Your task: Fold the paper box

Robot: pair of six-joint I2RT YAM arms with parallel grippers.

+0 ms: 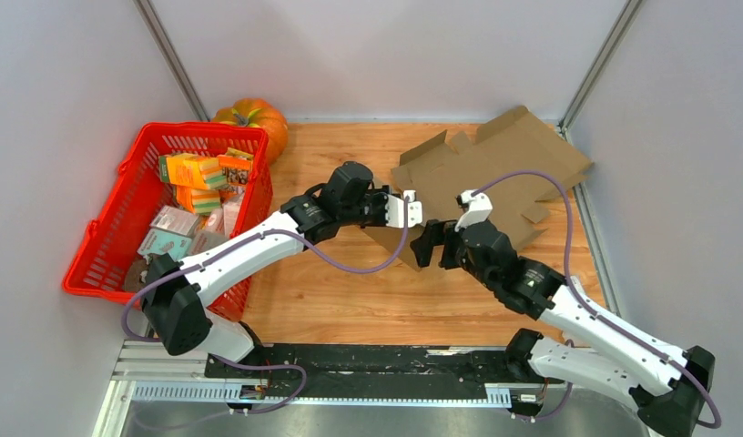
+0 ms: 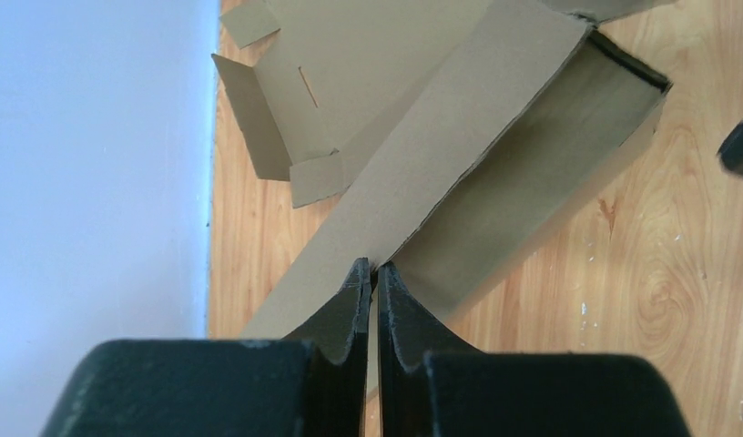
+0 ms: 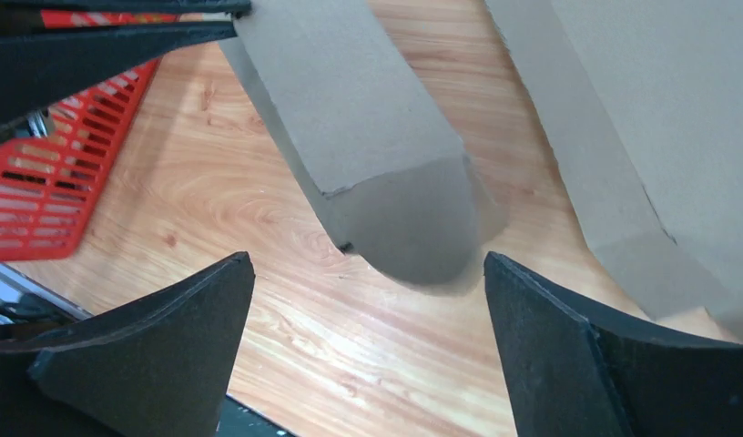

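Left gripper [image 2: 371, 269]: jaws pinched shut on the top edge of a raised side panel [image 2: 468, 127] of the paper box [image 1: 509, 155]. In the left wrist view only a thin strip of cardboard sits between the pads. Right gripper [image 3: 368, 259]: jaws spread wide, one on each side of that panel's folded end. It holds nothing and no contact is visible.

Box location: a brown cardboard blank, mostly flat, at the far right of the desk [image 1: 350, 300], reaching the back corner. A separate piece is held up as a shallow trough between the two grippers. Judged early in the fold: one piece up, other flaps lying flat.

Left side of the desk: red basket [image 1: 122, 228] holding packets, pumpkin [image 1: 254, 116] behind it. Both are well apart from the work.

Risks from here:
- The pinch is shallow and at the very edge, so a pull or twist could slide the panel out and let the piece drop.
- Nothing pins the flat part of the blank, so a knock may push the whole sheet across the desk.
- If the right gripper closes on the rounded end off the score line, it could crush or tear the cardboard.
- The two grippers are near each other, so an inward move by either could make them collide.
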